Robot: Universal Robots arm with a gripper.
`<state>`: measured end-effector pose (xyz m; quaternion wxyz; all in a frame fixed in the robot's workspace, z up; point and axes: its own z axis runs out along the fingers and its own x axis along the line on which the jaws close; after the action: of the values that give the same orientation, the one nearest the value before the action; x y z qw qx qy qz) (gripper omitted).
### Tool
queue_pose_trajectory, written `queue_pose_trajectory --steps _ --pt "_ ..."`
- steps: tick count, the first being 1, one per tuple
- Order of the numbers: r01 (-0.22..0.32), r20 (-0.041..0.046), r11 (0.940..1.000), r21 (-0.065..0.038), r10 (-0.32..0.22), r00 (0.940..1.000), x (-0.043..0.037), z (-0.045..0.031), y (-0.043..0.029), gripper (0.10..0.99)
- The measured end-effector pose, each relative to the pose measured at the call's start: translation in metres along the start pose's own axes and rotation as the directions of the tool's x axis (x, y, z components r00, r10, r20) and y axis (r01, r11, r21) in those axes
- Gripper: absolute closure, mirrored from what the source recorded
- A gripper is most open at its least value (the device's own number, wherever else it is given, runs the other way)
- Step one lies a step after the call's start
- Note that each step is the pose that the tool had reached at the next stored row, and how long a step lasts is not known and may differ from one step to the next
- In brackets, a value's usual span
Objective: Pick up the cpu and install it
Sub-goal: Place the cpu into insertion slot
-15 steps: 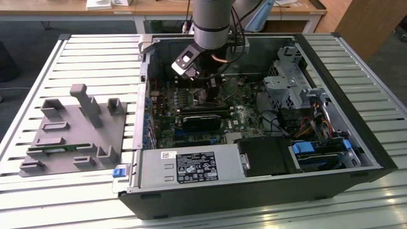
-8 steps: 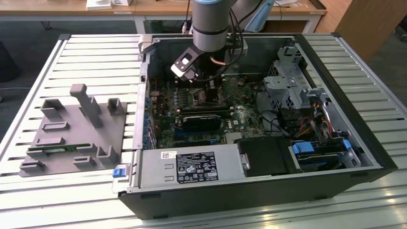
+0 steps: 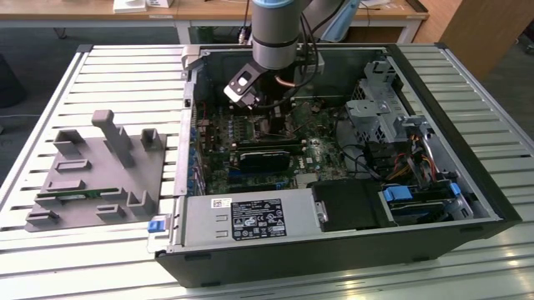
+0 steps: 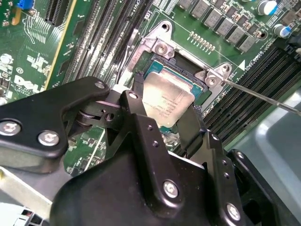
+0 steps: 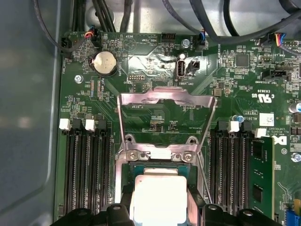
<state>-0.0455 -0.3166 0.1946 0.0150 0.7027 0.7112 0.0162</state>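
Second wrist view: the gripper [image 4: 165, 110] pinches the one cpu [image 4: 169, 96] between its two fingers [image 4: 137, 101], at the one socket [image 4: 162, 47]. One grey tray [image 3: 159, 172] lies at the exterior view's left.

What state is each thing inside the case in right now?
cpu: gripped over the open socket; cannot tell if seated.
gripper: jaws shut on the cpu.
load plate: flipped open.
memory stick: seated in its slot.
computer case: side open.
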Motion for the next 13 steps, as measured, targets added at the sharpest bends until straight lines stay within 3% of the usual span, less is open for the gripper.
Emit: queue_pose_trajectory --steps 9,13 --pt "0.0 -0.0004 1.0 -0.001 0.0 1.0 0.0005 0.0014 0.0001 0.553" --pt "0.0 -0.0001 1.0 0.0 0.0 1.0 0.0004 0.0014 0.0 0.482"
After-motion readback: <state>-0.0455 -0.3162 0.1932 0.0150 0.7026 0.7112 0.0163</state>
